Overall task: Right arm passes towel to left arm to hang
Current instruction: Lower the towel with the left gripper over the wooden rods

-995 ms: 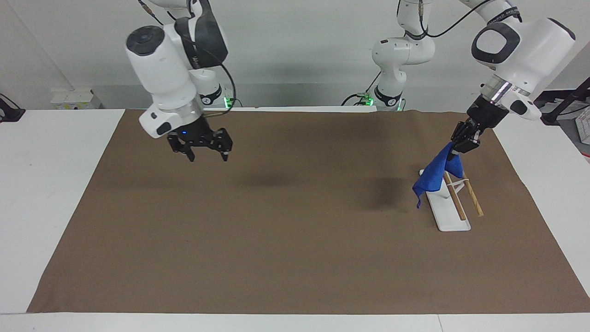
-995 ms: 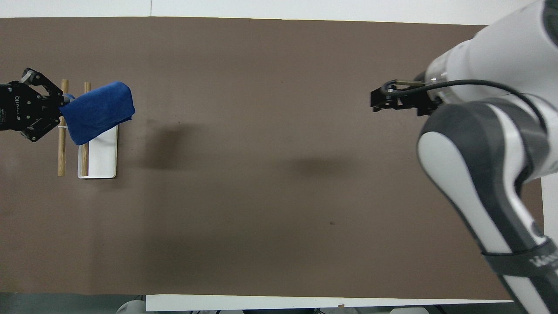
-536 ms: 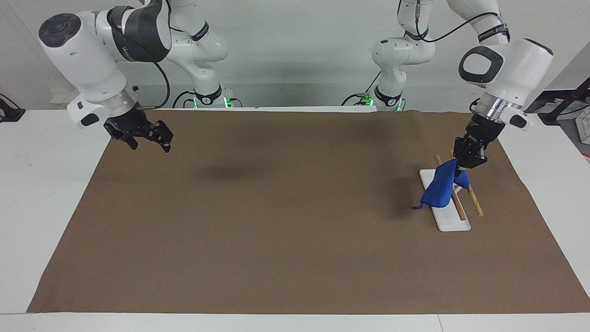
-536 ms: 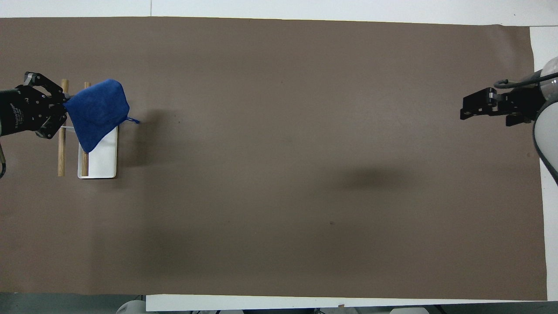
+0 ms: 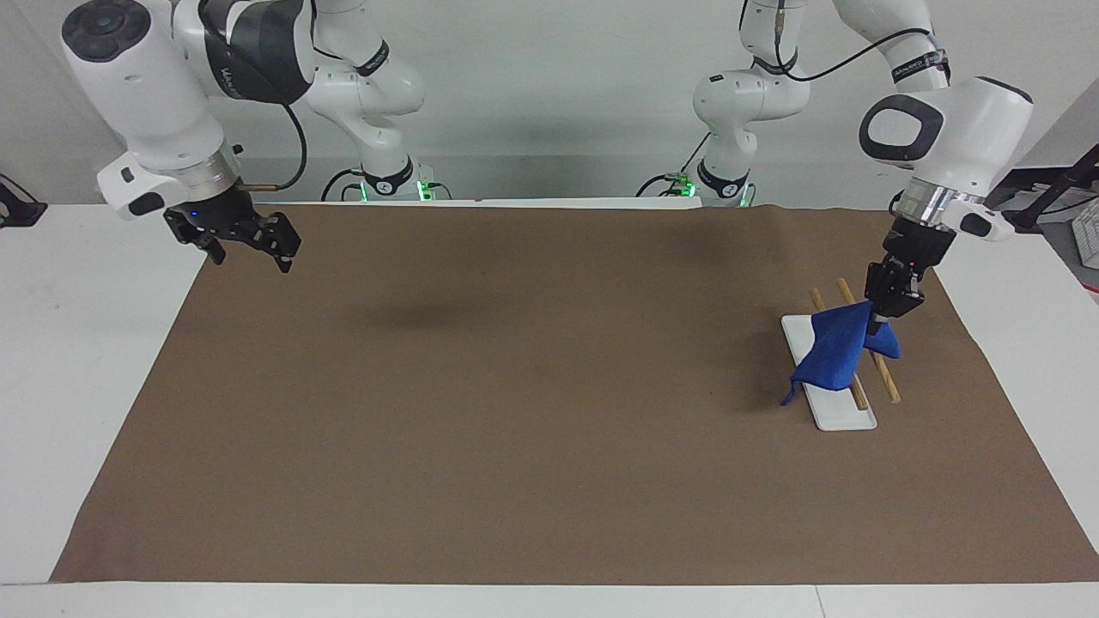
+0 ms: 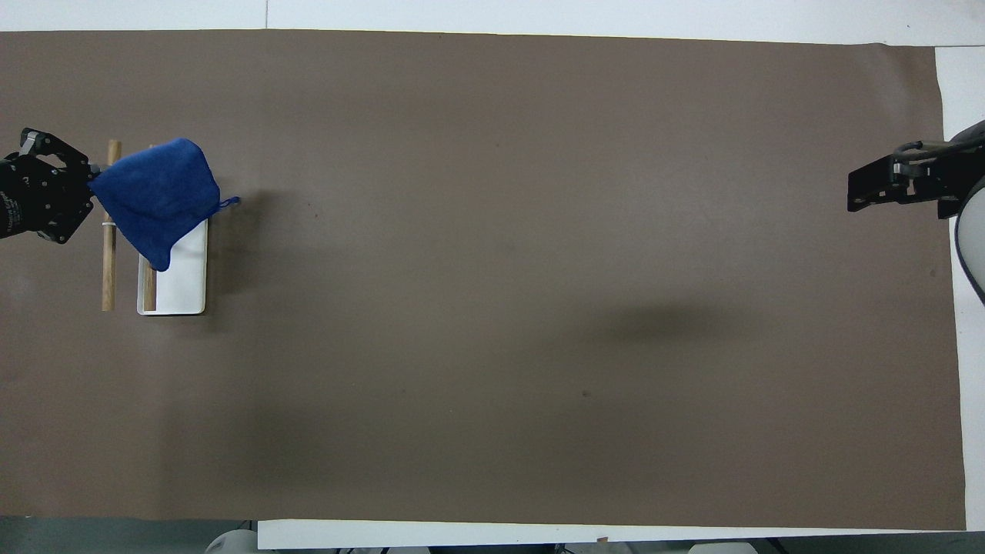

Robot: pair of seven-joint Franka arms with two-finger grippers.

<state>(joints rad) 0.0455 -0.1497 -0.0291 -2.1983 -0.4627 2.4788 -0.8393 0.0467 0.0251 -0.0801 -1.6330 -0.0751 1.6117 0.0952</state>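
While my left gripper pinches the blue towel by a corner, the cloth drapes at nine o'clock over the wooden-rail rack; my right gripper, fingers spread and empty, waits over the brown mat's edge.

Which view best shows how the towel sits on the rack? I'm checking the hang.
The facing view: the towel drapes over the rack's wooden rails while the left gripper, shut, pinches its top corner. The overhead view shows the towel only as a flat patch covering the rails, hiding its drape.
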